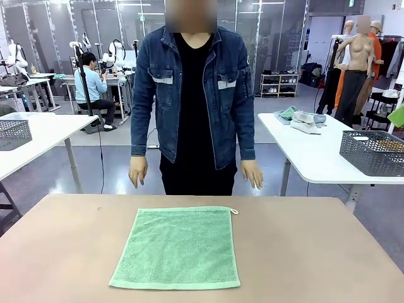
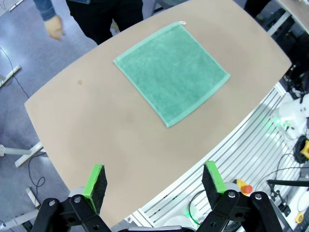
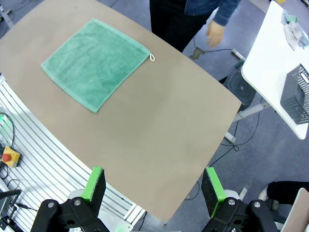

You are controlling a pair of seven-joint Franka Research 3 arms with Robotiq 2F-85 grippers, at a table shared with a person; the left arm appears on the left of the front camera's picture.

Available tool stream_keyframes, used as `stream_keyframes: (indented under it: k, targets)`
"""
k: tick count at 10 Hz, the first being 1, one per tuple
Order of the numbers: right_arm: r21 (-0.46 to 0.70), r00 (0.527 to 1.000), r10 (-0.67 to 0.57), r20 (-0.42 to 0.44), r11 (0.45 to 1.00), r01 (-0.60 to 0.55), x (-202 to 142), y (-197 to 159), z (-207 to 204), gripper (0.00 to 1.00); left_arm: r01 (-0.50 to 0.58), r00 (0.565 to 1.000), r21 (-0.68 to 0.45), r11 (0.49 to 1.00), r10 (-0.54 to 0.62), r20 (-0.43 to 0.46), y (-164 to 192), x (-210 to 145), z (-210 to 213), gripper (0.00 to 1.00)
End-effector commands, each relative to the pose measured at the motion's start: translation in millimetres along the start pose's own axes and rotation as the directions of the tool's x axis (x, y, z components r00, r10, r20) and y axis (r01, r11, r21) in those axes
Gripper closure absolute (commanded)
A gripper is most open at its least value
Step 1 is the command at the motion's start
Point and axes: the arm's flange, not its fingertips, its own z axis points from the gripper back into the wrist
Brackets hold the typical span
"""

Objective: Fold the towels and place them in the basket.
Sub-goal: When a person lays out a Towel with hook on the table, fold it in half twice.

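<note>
A single mint green towel (image 1: 178,247) lies spread flat near the middle of the brown table (image 1: 303,246), its small white loop tag (image 1: 234,211) at the far right corner. The left wrist view has the towel (image 2: 171,72) well ahead of my left gripper (image 2: 153,169), which hangs open and empty high over the table's near edge. My right gripper (image 3: 152,171) is likewise open and empty, with the towel (image 3: 94,63) far off at upper left. A dark grey mesh basket (image 1: 372,151) stands on the white side table at right, also seen as the basket (image 3: 297,94) from the right wrist.
A person in a denim jacket stands at the far edge, both hands (image 1: 137,170) hanging down off the table. More cloths (image 1: 302,118) lie on the right side table. Another grey basket (image 1: 12,134) sits on the left side table.
</note>
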Motion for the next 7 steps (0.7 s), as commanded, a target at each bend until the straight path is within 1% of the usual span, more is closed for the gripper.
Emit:
stream_keyframes:
  k: [1, 7]
  targets:
    - [-0.012, 1.0, 0.004, -0.002, 1.0, -0.004, -1.3, -0.5, 0.7, 0.0, 0.011, 1.0, 0.005, 1.0, -0.011, -0.001, -0.8, 0.9, 1.4, 0.0]
    - [-0.012, 1.0, 0.004, -0.002, 1.0, -0.004, -1.3, -0.5, 0.7, 0.0, 0.011, 1.0, 0.005, 1.0, -0.011, -0.001, -0.8, 0.9, 1.4, 0.0]
